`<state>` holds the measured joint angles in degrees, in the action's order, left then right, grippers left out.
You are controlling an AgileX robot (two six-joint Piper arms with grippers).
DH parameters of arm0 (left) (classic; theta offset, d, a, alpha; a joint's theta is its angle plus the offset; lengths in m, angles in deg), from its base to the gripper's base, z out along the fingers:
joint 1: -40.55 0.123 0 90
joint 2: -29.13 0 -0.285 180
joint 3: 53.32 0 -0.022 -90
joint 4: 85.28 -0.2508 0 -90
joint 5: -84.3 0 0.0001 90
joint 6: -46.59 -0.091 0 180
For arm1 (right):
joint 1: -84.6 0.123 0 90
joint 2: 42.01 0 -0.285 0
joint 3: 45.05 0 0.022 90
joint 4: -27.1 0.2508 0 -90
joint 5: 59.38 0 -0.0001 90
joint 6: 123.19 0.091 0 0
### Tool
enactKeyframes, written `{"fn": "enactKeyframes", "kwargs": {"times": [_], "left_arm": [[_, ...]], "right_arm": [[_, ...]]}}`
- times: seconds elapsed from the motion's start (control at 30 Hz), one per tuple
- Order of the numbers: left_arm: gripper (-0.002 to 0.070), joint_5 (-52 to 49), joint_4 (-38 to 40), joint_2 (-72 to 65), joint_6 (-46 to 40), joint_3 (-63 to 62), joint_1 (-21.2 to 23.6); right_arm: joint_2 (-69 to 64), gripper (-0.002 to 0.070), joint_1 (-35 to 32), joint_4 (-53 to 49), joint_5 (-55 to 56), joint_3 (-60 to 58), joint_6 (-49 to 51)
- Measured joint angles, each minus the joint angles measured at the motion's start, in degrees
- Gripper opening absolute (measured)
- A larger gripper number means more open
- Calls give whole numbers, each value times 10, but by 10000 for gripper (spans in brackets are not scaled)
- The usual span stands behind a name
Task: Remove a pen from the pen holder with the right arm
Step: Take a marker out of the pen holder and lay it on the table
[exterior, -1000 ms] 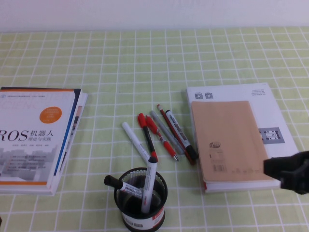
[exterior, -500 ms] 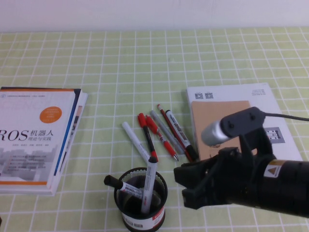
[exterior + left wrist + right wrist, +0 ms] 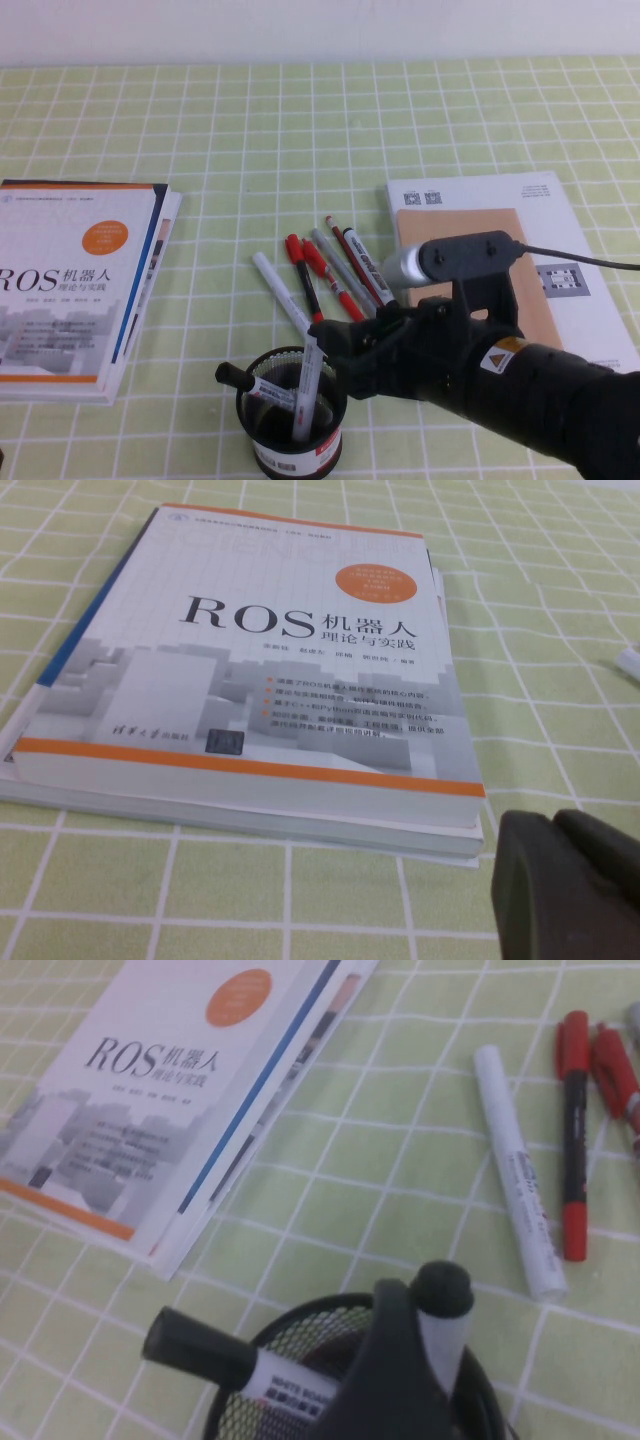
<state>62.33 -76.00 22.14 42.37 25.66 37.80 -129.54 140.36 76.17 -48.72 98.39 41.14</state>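
The black wire-mesh pen holder (image 3: pixel 262 425) stands on the counter (image 3: pixel 300 130), which is covered with a green cloth bearing a white grid, at the lower centre of the high view. The holder contains two items: an upright white pen (image 3: pixel 308 388) with a dark cap end, and a white marker with a black cap (image 3: pixel 250 384) that leans over the rim toward the left of the frame. The right claw (image 3: pixel 328 350) enters from the lower right of the frame on its black arm and sits at the top of the upright white pen, over the right side of the holder. Its fingers stand wide apart. In the right wrist view one black finger (image 3: pixel 385 1370) lies just beside the pen's cap, and the pen is not clamped. Both items are inside the holder. Just above the holder, at frame centre, lie a loose white marker (image 3: pixel 278 288) and, to its right, a fan of red, grey and black pens (image 3: pixel 345 275). A tan notebook (image 3: pixel 465 260) rests on a white booklet (image 3: pixel 560 210) at the right of the frame, partly covered by the arm. A white-and-orange ROS textbook (image 3: pixel 70 290) lies on a second book at the left edge. The left claw (image 3: pixel 555 830) appears in the left wrist view near a corner of that textbook. Its two fingers lie closed together and hold nothing.
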Motion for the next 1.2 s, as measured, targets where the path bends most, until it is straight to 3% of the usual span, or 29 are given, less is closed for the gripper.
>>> {"fn": "enactKeyframes", "kwargs": {"times": [0.3,1.2], "left_arm": [[-8,0,0,0,0,0,0],[-8,0,0,0,0,0,0]], "right_arm": [[-20,467,0,3,5,13,46],[-109,468,0,14,-25,84,46]]}}
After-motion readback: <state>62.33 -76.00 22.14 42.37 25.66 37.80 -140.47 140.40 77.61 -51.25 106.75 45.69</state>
